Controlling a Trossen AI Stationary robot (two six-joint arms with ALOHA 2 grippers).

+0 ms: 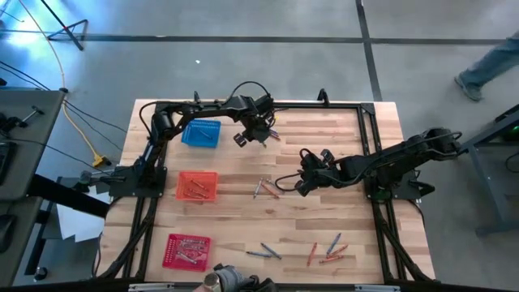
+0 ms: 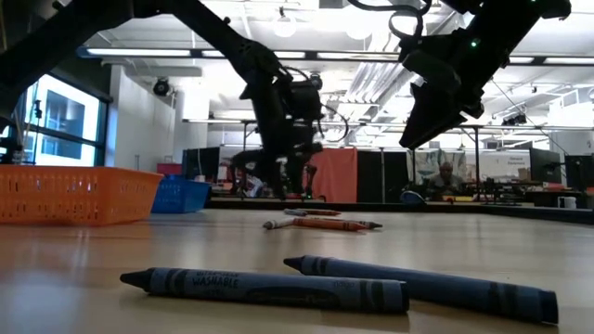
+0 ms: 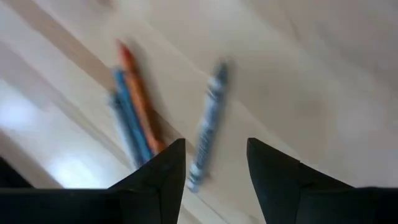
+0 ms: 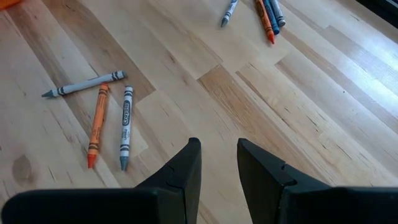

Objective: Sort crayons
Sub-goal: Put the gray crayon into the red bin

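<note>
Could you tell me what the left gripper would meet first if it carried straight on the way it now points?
Probably the bluish-grey crayon, lying right ahead of the open left gripper on the table. An orange crayon and blue crayon lie just aside. Depth is unclear.

Both arms are dark, near-black, built of chunky jointed segments with black cables looping loosely off the upper links. The left gripper (image 3: 216, 171) ends in two matte black fingers (image 3: 163, 177) shaped as broad wedges tapering to blunt tips; the right gripper (image 4: 219, 165) has the same pair of plain, unmarked black fingers (image 4: 186, 168) with angular, faceted faces. A small green indicator light (image 2: 474, 43) glows on one arm's housing in the low view, and no lettering or screws can be made out.
</note>
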